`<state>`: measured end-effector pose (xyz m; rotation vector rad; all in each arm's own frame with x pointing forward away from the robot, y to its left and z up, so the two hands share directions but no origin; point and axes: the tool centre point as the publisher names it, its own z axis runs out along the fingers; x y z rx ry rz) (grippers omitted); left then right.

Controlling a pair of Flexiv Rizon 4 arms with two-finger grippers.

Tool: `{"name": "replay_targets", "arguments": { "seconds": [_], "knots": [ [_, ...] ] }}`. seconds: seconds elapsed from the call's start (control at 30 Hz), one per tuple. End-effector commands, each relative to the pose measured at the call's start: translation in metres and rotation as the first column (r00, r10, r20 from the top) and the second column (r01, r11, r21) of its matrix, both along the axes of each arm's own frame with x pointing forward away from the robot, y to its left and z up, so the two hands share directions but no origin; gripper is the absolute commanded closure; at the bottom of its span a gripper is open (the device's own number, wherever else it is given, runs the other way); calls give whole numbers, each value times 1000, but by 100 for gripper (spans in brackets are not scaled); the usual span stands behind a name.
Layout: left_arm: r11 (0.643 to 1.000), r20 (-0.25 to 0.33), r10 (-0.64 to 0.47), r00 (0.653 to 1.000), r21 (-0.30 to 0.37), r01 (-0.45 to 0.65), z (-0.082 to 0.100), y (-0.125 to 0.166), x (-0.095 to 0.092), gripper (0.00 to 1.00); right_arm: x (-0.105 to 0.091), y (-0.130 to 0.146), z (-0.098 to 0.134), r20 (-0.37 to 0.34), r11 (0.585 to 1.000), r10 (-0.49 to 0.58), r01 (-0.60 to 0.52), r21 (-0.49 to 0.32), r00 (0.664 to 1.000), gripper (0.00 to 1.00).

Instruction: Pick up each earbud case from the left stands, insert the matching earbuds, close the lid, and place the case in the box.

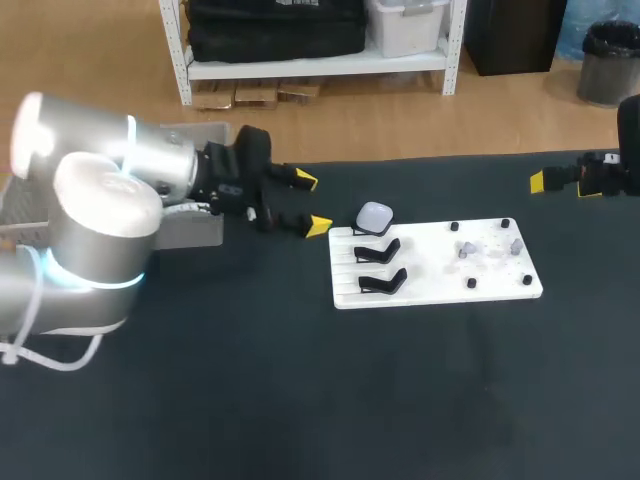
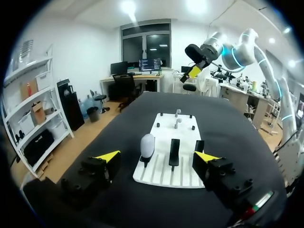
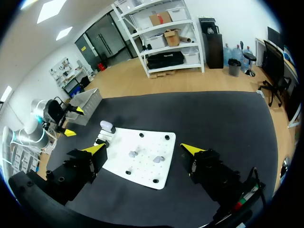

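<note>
Covering most of view: black table (image 1: 300, 400). Grey box (image 1: 195, 228) at left edge. White board (image 1: 440, 285) right of centre. Left gripper (image 1: 309, 203) fingers spread, near board; right gripper (image 3: 143, 148) spread, well apart. Earbud case (image 1: 375, 215) on rear stand, black stands (image 1: 383, 282) in front; earbuds (image 1: 468, 249) mid-board.

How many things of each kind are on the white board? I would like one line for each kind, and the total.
Earbud case: 1
Black stands: 3 (one holds the case, two are empty)
Earbuds: 2 (small clear pieces)
Black pegs: 4
Total: 10
</note>
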<state>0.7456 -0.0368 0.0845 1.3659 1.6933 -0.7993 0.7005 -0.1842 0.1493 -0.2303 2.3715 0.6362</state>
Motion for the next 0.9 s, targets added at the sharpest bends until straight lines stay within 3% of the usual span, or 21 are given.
{"name": "replay_targets", "arguments": {
  "seconds": [0.03,0.63,0.77,0.9],
  "knots": [
    [1000,-16,-18,1000,-8,18,-17,-18,17,0,0,0,0,-1,1000,1,-1,0,1000,0],
    [998,-52,-64,997,6,65,-42,-59,31,0,0,0,0,-1,1000,1,-1,0,1000,0],
    [997,-63,-80,995,6,81,-49,-66,35,8,0,0,0,-1,1000,1,-1,0,1000,0],
    [995,-65,-97,993,8,98,-52,-71,38,8,0,0,0,-1,1000,1,-1,0,1000,0]
  ]
}}
